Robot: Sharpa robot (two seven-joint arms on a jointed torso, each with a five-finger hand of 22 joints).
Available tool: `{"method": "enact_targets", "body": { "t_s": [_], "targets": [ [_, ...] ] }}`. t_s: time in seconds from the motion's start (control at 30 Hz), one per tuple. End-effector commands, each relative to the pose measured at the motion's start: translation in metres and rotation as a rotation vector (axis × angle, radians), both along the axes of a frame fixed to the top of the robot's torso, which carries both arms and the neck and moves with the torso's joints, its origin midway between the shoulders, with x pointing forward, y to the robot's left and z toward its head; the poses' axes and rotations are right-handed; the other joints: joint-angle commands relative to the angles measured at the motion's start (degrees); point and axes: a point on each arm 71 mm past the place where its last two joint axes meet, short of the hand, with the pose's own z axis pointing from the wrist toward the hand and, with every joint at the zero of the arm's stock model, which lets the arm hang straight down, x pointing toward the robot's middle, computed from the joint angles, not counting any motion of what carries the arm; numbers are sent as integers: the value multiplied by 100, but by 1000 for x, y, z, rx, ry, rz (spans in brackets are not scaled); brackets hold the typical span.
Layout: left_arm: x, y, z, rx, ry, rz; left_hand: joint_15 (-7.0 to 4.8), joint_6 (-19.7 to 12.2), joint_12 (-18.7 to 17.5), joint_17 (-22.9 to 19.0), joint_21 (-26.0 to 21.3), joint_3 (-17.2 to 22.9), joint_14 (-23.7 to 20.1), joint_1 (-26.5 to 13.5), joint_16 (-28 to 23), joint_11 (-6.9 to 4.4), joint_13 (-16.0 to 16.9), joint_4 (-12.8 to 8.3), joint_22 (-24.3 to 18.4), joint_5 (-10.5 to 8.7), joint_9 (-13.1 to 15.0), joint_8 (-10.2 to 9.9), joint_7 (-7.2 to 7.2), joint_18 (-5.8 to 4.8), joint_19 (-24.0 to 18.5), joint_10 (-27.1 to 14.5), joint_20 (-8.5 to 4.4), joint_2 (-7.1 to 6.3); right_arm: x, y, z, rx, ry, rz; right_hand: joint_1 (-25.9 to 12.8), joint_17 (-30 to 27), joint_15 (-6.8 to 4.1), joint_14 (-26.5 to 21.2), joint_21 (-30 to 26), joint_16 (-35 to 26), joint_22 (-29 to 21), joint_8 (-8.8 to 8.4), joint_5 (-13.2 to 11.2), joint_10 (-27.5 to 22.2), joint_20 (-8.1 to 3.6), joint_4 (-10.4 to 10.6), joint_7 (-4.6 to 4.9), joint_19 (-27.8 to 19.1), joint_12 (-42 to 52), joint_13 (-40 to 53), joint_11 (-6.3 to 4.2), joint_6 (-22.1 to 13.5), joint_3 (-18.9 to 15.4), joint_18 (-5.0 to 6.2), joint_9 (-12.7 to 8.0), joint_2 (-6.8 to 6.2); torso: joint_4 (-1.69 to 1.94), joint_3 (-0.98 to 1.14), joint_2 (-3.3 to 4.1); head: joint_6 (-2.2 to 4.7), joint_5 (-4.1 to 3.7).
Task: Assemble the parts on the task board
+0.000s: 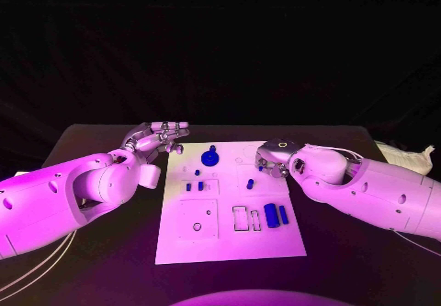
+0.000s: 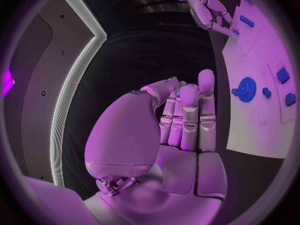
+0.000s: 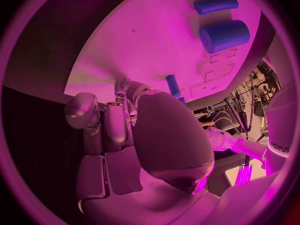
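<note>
The white task board (image 1: 230,223) lies mid-table. A blue gear (image 1: 211,157) sits near its far edge, and small blue pegs (image 1: 194,186) stand below it. Another peg (image 1: 250,183) stands mid-board. A thick blue cylinder (image 1: 270,213) and a slim blue bar (image 1: 284,215) lie at the right. My left hand (image 1: 158,137) hovers off the board's far left corner, fingers straight and holding nothing, with the gear (image 2: 246,89) beside it. My right hand (image 1: 276,157) hangs over the board's far right part with fingers curled in. A small blue peg shows in them. The mid-board peg (image 3: 173,86) lies just past its fingertips.
The black table (image 1: 92,137) surrounds the board. A crumpled white cloth (image 1: 404,156) lies at the far right edge. Rectangular recesses (image 1: 241,218) are cut into the board left of the cylinder.
</note>
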Motion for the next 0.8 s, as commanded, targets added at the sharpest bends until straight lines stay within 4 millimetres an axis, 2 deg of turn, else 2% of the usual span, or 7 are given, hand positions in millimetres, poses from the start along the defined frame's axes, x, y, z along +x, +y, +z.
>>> {"method": "enact_targets", "body": {
  "t_s": [0.03, 0.2, 0.33, 0.63, 0.8],
  "targets": [
    [-1, -3, 1, -2, -4, -24, 3, -38, 25, 6, -36, -30, -25, -31, -6, 3, 7, -9, -5, -15, -5, 9, 2, 110, -14, -38, -15, 40, -3, -1, -10, -28, 43, 3, -73, -16, 18, 283, 4, -8, 7, 21, -24, 50, 2, -26, 0, 20, -23, -14, -2, 32, 23, 56, 20, -8, -3, -2, -6, -2, -8],
    [0, -3, 0, -1, -1, -26, 3, -45, 31, -9, -41, -32, -30, -25, -13, 5, 8, -18, -9, -13, -6, 9, 4, 110, -13, -49, -15, 44, -3, -1, -6, 28, 14, -3, -176, -53, 22, 280, 18, -33, 28, 3, -37, 49, 8, -42, 7, 30, -50, -41, 7, 33, 57, 52, 24, -2, -5, 4, -9, 3, -16],
    [0, -4, 0, 0, 0, -29, 3, -45, 31, -9, -41, -32, -30, -25, -13, 5, 8, -18, -9, -13, -6, 9, 4, 110, -13, -49, -15, 44, -4, 0, -4, 61, 1, -9, -258, -66, 25, 280, 26, -38, 40, -3, -52, 58, 12, -43, 5, 37, -58, -58, 10, 44, 71, 50, 30, 3, 5, -6, -8, 0, -23],
    [0, -4, -1, 2, 6, -31, 5, -56, 39, -34, -48, -36, -40, -16, -24, 9, 9, -32, -16, -11, -7, 8, 8, 110, -12, -69, -14, 48, -2, -8, 6, 114, -37, -41, -316, -86, 29, 279, 36, -50, 54, -3, -57, 79, 15, -46, 7, 45, -57, -69, 14, 60, 81, 48, 38, 8, -3, -2, -13, 17, -43],
    [0, -4, -1, 4, 7, -32, 7, -63, 42, -47, -51, -39, -46, -17, -31, 12, 9, -36, -19, -11, -7, 7, 11, 110, -13, -77, -13, 48, -2, -16, 12, 124, -57, -61, -335, -88, 30, 280, 39, -50, 58, -4, -58, 85, 16, -48, 11, 48, -58, -73, 18, 65, 85, 48, 40, 6, -20, -2, -12, 24, -33]
  ]
}}
